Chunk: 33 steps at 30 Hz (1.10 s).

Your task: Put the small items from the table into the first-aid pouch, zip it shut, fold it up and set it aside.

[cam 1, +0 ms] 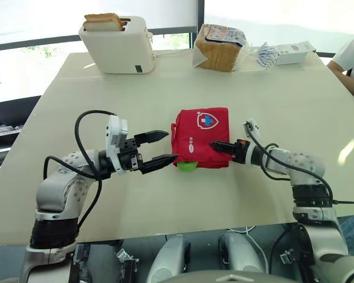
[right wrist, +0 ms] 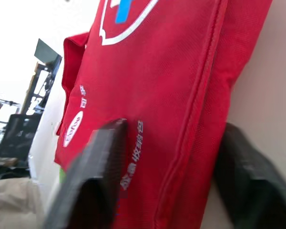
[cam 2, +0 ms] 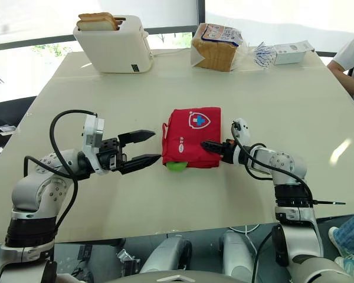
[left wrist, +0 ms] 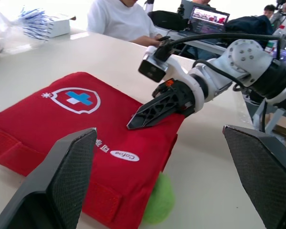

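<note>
The red first-aid pouch (cam 1: 200, 135) lies folded in the middle of the table, white shield logo facing up. A green item (cam 1: 186, 165) pokes out from under its near edge. My left gripper (cam 1: 171, 145) hovers open just left of the pouch, its fingertips close to the pouch's left edge and nothing between them. My right gripper (cam 1: 215, 145) reaches in from the right and is closing on the pouch's right edge. In the left wrist view one finger (left wrist: 152, 109) lies on top of the red fabric. In the right wrist view the pouch's seam (right wrist: 195, 109) runs between the two fingers.
A white toaster (cam 1: 118, 44) holding bread slices stands at the back left. A bagged loaf (cam 1: 219, 47), blue-white packets (cam 1: 265, 56) and a white box (cam 1: 292, 53) sit at the back right. A person (cam 1: 351, 59) sits at the far right corner.
</note>
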Each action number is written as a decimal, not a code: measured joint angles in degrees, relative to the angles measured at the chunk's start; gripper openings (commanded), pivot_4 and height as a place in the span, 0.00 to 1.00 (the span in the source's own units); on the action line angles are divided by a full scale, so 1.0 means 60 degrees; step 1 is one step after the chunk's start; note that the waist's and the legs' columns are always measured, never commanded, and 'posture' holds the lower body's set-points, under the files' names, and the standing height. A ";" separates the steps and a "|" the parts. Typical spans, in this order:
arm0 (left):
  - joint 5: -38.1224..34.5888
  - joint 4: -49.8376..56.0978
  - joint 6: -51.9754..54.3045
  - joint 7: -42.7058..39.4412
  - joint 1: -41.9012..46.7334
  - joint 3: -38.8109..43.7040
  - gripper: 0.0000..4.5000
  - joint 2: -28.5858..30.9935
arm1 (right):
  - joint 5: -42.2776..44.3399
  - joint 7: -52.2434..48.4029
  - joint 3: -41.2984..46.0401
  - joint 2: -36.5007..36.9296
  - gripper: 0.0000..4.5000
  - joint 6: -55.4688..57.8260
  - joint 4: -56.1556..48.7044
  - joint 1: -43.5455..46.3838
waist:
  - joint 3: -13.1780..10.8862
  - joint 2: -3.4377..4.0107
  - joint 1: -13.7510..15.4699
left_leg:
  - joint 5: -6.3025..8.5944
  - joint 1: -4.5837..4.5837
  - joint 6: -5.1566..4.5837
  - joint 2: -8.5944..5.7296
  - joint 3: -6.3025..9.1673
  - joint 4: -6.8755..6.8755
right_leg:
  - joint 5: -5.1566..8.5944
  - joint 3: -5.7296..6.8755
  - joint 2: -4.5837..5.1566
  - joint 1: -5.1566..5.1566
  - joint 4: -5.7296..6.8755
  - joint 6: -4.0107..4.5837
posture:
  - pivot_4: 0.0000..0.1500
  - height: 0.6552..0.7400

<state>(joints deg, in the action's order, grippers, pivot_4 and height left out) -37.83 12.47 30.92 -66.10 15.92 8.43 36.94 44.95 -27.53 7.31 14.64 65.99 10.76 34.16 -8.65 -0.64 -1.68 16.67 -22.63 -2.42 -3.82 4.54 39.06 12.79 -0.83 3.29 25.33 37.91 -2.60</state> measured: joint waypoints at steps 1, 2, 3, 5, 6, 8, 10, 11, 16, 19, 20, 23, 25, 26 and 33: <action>0.0002 -0.0035 -0.0020 -0.0067 0.0074 -0.0074 1.00 -0.0004 | 0.0028 -0.0063 0.0018 0.0033 0.20 0.0016 -0.0011 0.0035 | 0.0000 0.0000 -0.0002 | 0.0000 0.0000 0.0000 0.0001 0.0000 0.0000 | 0.0000 0.0001 0.0000 0.0000 0.0000 0.0000 | 1.00 1.00; 0.0004 -0.0126 -0.0064 -0.0173 0.0227 -0.0197 1.00 -0.0013 | 0.0124 -0.0117 0.0128 0.0051 0.09 0.0048 -0.0079 0.0017 | 0.0000 0.0000 0.0006 | 0.0000 -0.0001 0.0000 0.0001 0.0003 0.0000 | 0.0000 0.0003 0.0000 0.0000 0.0000 0.0000 | 1.00 1.00; 0.0008 -0.0162 -0.0110 -0.0219 0.0345 -0.0316 1.00 -0.0028 | 0.0211 -0.0105 0.0296 0.0058 0.01 0.0109 -0.0191 -0.0049 | -0.0001 0.0001 0.0027 | 0.0000 -0.0002 0.0000 0.0000 0.0003 0.0000 | 0.0000 0.0003 0.0002 0.0000 0.0000 0.0000 | 1.00 1.00; 0.0001 -0.0166 -0.0187 -0.0233 0.0464 -0.0449 1.00 -0.0152 | 0.0355 0.0081 0.0661 0.0134 0.01 0.0164 -0.0684 -0.0457 | -0.0001 0.0001 0.0098 | 0.0000 -0.0010 0.0000 -0.0001 0.0004 0.0000 | 0.0000 0.0004 0.0006 0.0002 -0.0004 0.0000 | 1.00 1.00; -0.0016 -0.0167 -0.0179 -0.0219 0.0549 -0.0504 1.00 -0.0202 | 0.0418 0.0215 0.0874 0.0133 0.01 0.0161 -0.0982 -0.0710 | -0.0001 0.0001 0.0126 | 0.0000 -0.0014 0.0000 -0.0001 0.0007 0.0003 | 0.0000 0.0007 0.0006 0.0003 -0.0005 0.0000 | 1.00 1.00; -0.0118 -0.0092 -0.0111 -0.0076 0.0807 -0.0627 1.00 -0.0398 | 0.0658 0.0787 0.1522 -0.0024 0.01 0.0119 -0.1827 -0.1321 | -0.0003 0.0003 0.0196 | 0.0000 -0.0022 0.0000 -0.0004 0.0011 0.0014 | -0.0001 0.0012 0.0011 0.0003 -0.0003 -0.0001 | 1.00 1.00; -0.0299 0.0156 0.0086 0.0281 0.1111 -0.0795 1.00 -0.0781 | 0.1000 0.1657 0.2521 -0.0256 0.01 -0.0087 -0.2807 -0.1902 | -0.0005 0.0007 0.0255 | 0.0000 -0.0027 -0.0001 -0.0011 0.0011 0.0024 | -0.0002 0.0012 0.0020 0.0002 0.0000 -0.0004 | 1.00 1.00; -0.0382 0.0292 0.0164 0.0428 0.1188 -0.0835 1.00 -0.0885 | 0.1158 0.2024 0.2942 -0.0281 0.01 -0.0216 -0.3146 -0.2004 | -0.0005 0.0008 0.0228 | 0.0000 -0.0025 -0.0001 -0.0013 0.0004 0.0025 | -0.0003 0.0002 0.0018 0.0003 0.0003 -0.0005 | 1.00 1.00; -0.0507 0.0464 0.0551 0.1454 0.1916 -0.1301 1.00 -0.1906 | 0.2439 0.4920 0.5557 -0.0608 0.01 -0.1194 -0.4709 -0.2194 | -0.0006 0.0017 0.0192 | -0.0001 -0.0019 -0.0001 -0.0007 0.0005 0.0016 | -0.0002 0.0004 0.0008 0.0004 0.0009 -0.0004 | 1.00 1.00; -0.0488 0.0449 0.0566 0.1745 0.2219 -0.1505 1.00 -0.2277 | 0.2687 0.5960 0.6321 -0.0455 0.01 -0.1634 -0.4693 -0.2195 | -0.0005 0.0024 0.0170 | -0.0001 -0.0016 -0.0001 -0.0008 -0.0013 0.0017 | -0.0002 -0.0009 0.0006 0.0004 0.0011 -0.0004 | 1.00 1.00; -0.0479 0.0375 0.0569 0.1955 0.2400 -0.1523 1.00 -0.2571 | 0.2706 0.6245 0.6557 -0.0170 0.01 -0.1769 -0.4344 -0.2154 | -0.0004 0.0026 0.0163 | -0.0001 -0.0013 -0.0002 -0.0009 -0.0020 0.0020 | -0.0002 -0.0014 0.0005 0.0003 0.0013 -0.0005 | 1.00 1.00; -0.0306 0.0101 0.0397 0.2580 0.3135 -0.1705 1.00 -0.3247 | 0.2427 0.6951 0.7229 0.0770 0.01 -0.2662 -0.1839 -0.1026 | 0.0005 0.0050 0.0149 | -0.0001 0.0003 -0.0007 -0.0009 -0.0057 0.0014 | -0.0004 -0.0034 -0.0007 -0.0001 0.0014 -0.0007 | 1.00 1.00; -0.0247 0.0055 0.0380 0.2832 0.3207 -0.1714 1.00 -0.3367 | 0.2223 0.7011 0.7362 0.1166 0.01 -0.3139 -0.0807 -0.0571 | 0.0010 0.0073 0.0117 | -0.0001 0.0011 -0.0008 0.0003 -0.0078 -0.0013 | -0.0004 -0.0062 -0.0014 0.0003 0.0011 -0.0006 | 1.00 1.00; -0.0143 0.0037 0.0372 0.2998 0.3201 -0.1752 1.00 -0.3445 | 0.2105 0.6956 0.7415 0.1372 0.01 -0.3457 -0.0170 -0.0318 | 0.0010 0.0075 0.0098 | -0.0001 0.0014 -0.0008 0.0011 -0.0087 -0.0028 | -0.0003 -0.0071 -0.0020 0.0005 0.0009 -0.0005 | 1.00 1.00; 0.0304 -0.0130 0.0317 0.3730 0.3166 -0.1904 1.00 -0.3794 | 0.0932 0.5972 0.6983 0.1969 0.01 -0.5579 0.4118 0.1690 | 0.0009 0.0075 -0.0088 | 0.0014 0.0032 -0.0035 0.0027 -0.0161 -0.0035 | -0.0004 -0.0127 -0.0028 0.0007 0.0010 -0.0008 | 1.00 1.00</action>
<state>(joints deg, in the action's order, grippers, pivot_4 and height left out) -36.01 11.69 32.82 -43.72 34.92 -2.99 14.18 50.54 8.30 49.21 26.45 32.52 35.47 44.30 -8.59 -0.19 -2.21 16.76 -22.44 -2.63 -3.66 3.58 38.85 12.76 -1.59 3.12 25.37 37.97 -2.65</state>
